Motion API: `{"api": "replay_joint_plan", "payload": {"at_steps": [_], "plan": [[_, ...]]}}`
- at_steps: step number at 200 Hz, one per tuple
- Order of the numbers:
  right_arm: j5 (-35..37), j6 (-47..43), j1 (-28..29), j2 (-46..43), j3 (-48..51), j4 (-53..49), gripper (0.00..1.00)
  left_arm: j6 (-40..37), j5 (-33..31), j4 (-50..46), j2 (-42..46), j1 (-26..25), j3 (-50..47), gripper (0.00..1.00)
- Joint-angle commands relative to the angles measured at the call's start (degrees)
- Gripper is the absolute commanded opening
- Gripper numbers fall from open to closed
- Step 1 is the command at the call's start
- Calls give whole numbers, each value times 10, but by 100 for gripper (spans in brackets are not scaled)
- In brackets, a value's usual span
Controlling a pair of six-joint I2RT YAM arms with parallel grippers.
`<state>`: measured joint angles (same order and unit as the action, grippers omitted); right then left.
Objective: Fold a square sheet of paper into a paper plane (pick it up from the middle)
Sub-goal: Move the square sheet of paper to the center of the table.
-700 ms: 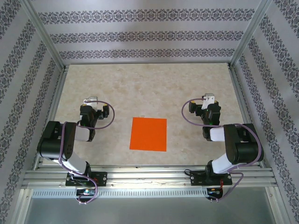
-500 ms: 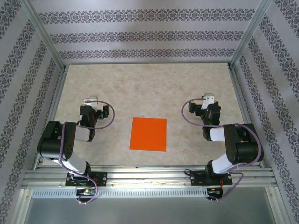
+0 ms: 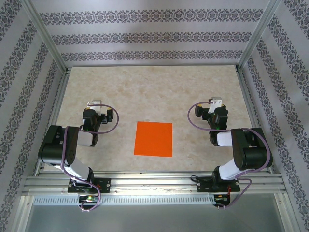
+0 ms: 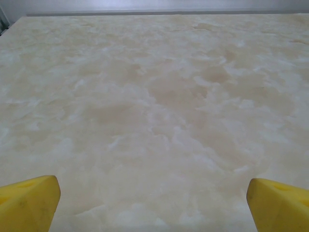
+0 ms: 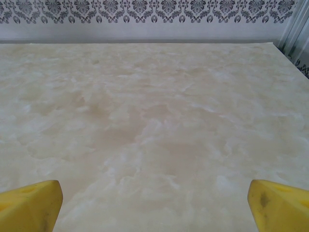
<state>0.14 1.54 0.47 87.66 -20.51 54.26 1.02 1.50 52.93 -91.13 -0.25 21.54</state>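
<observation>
I see one orange sheet (image 3: 153,138) lying flat on the counter (image 3: 154,87), close to the front edge and between the two arms. It is square, so it has no long axis. Its sides run almost parallel to the counter edges, with a slight tilt. There is open counter on every side of it, the most behind it. The left end effector (image 4: 153,205) is spread wide, with bare counter between its yellow fingers (image 4: 29,203). The right end effector (image 5: 154,205) is spread the same way. Both are well apart from the sheet.
</observation>
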Motion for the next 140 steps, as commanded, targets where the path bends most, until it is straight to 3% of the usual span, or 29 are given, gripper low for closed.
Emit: {"api": "replay_joint_plan", "payload": {"at_steps": [1, 46, 94, 112, 140], "plan": [[7, 9, -2, 5, -8, 11, 98, -11, 12, 5, 0, 7, 10, 99], [0, 9, -3, 1, -6, 13, 98, -16, 24, 10, 1, 7, 5, 99], [-16, -12, 9, -50, -9, -38, 98, -16, 29, 115, 23, 7, -58, 99], [-15, 10, 4, -97, -34, -143, 98, -12, 21, 74, 65, 7, -53, 99], [-18, 82, 0, -185, -80, -335, 98, 20, -8, -130, 182, 7, -3, 99]]}}
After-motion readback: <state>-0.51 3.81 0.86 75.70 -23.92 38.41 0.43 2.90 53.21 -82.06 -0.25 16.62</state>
